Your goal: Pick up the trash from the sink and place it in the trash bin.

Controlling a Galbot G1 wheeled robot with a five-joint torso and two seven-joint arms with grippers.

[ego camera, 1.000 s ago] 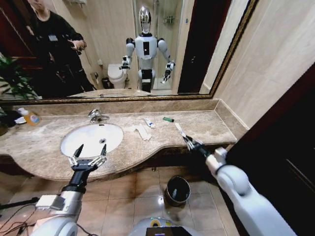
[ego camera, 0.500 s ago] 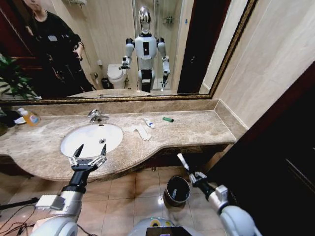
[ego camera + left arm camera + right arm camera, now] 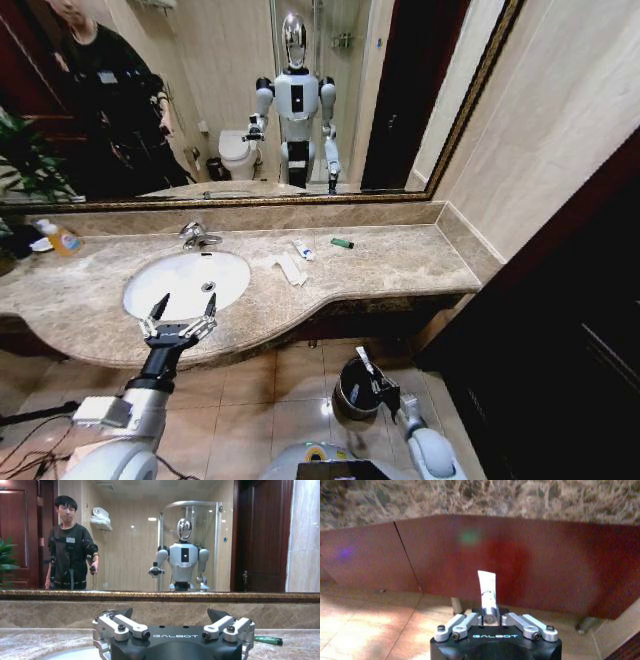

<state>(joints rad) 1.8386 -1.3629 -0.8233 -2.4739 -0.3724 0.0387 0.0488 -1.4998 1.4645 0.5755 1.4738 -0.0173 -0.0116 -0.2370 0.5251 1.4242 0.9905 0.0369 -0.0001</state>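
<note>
My right gripper pinches a white tube above the trash bin, near its right rim; letting go off-centre could drop it outside. My left gripper hovers open near the sink.

Warm indoor light, head view fisheye-warped at edges. Right wrist view soft, with green and purple flare spots.

Glossy beige veined marble countertop rims the smooth white glazed oval sink with its chrome tap. My matt black right gripper clamps a smooth white plastic tube. The dark metal trash bin shines.
</note>
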